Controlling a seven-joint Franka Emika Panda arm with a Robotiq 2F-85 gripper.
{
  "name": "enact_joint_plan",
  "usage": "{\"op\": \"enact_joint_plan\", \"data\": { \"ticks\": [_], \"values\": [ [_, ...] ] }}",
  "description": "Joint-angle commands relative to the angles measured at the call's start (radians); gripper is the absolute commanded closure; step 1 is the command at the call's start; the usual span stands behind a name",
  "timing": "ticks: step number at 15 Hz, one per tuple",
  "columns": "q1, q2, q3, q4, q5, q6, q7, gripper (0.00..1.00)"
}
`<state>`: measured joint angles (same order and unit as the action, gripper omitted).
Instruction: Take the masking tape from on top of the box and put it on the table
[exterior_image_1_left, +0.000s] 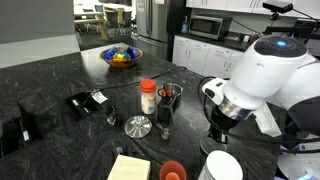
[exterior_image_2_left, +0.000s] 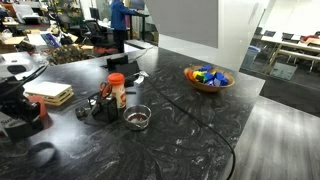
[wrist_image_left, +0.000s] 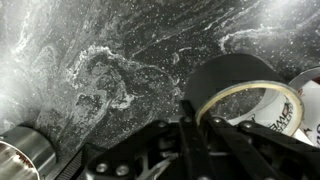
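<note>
In the wrist view the masking tape (wrist_image_left: 232, 75) is a ring with a dark outer wall and a cream rim, and the black table (wrist_image_left: 100, 70) shows through its hollow centre. My gripper (wrist_image_left: 190, 118) is shut, its fingertips pinching the roll's near wall, with the ring sticking out to the right. It is low over the table; I cannot tell whether the tape touches it. The gripper shows in both exterior views (exterior_image_1_left: 217, 128) (exterior_image_2_left: 22, 118). The pale yellow box (exterior_image_1_left: 128, 168) (exterior_image_2_left: 50, 94) lies with its top bare, apart from the gripper.
An orange-red cup (exterior_image_1_left: 172, 171) and a white round container (exterior_image_1_left: 222, 168) stand near the box. A silver lid (exterior_image_1_left: 138, 126), a red-capped bottle (exterior_image_1_left: 148, 96), a glass (exterior_image_1_left: 170, 97), black packets (exterior_image_1_left: 85, 101) and a bowl of colourful blocks are on the table.
</note>
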<state>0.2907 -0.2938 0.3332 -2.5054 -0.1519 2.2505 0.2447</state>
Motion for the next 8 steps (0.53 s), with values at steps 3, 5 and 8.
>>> {"op": "enact_joint_plan", "data": {
  "ticks": [3, 5, 8],
  "values": [
    [0.036, -0.018, 0.033, -0.050, 0.034, 0.032, 0.004, 0.98],
    [0.040, -0.015, 0.032, -0.061, 0.039, 0.033, 0.001, 0.98],
    [0.042, -0.017, 0.035, -0.075, 0.041, 0.024, 0.010, 0.93]
  ]
}}
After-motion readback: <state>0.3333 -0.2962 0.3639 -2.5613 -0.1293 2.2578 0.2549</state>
